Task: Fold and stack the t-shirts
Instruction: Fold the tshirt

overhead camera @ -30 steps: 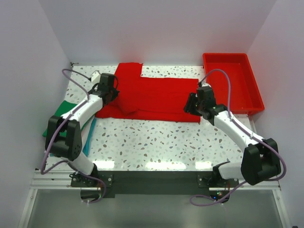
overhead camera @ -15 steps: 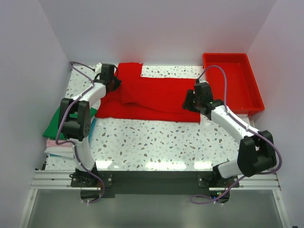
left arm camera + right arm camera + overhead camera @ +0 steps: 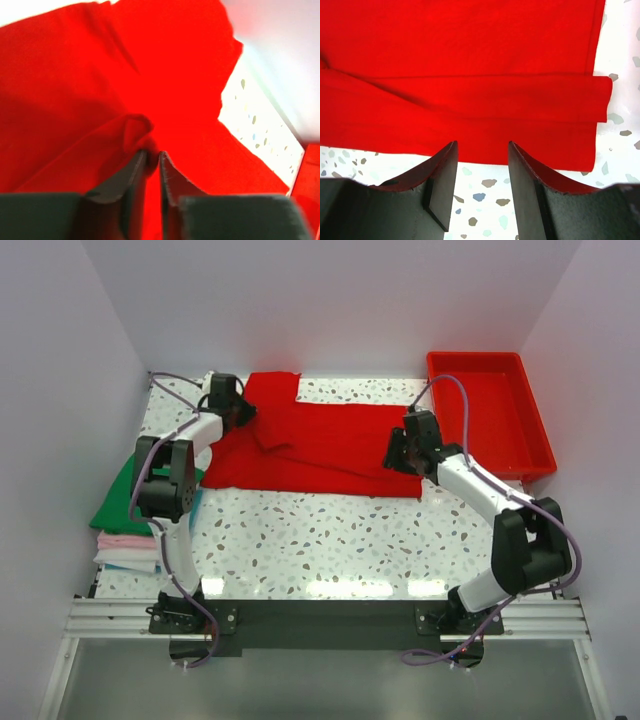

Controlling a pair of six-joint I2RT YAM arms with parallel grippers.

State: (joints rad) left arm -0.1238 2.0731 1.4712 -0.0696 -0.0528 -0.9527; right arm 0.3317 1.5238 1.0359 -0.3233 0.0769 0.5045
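Note:
A bright red t-shirt (image 3: 335,445) lies spread across the back of the table, partly folded. My left gripper (image 3: 243,413) is at its far left part, shut on a pinched fold of the red cloth (image 3: 135,127); the left wrist view shows the gripper (image 3: 152,156) with cloth between the jaws. My right gripper (image 3: 395,456) is open and empty at the shirt's right end. In the right wrist view it (image 3: 482,150) hovers over the near hem of the red shirt (image 3: 470,50). A green t-shirt (image 3: 120,495) lies on a pale pink, white and teal stack (image 3: 125,552) at the left edge.
A rigid red plastic tray (image 3: 535,455) stands at the back right, just beyond my right arm. The speckled table (image 3: 330,540) stretches in front of the shirt. White walls close in the left, back and right sides.
My left gripper has moved back toward the far left corner with the cloth, flattening the raised fold. My right gripper has shifted slightly left and back along the shirt's right end.

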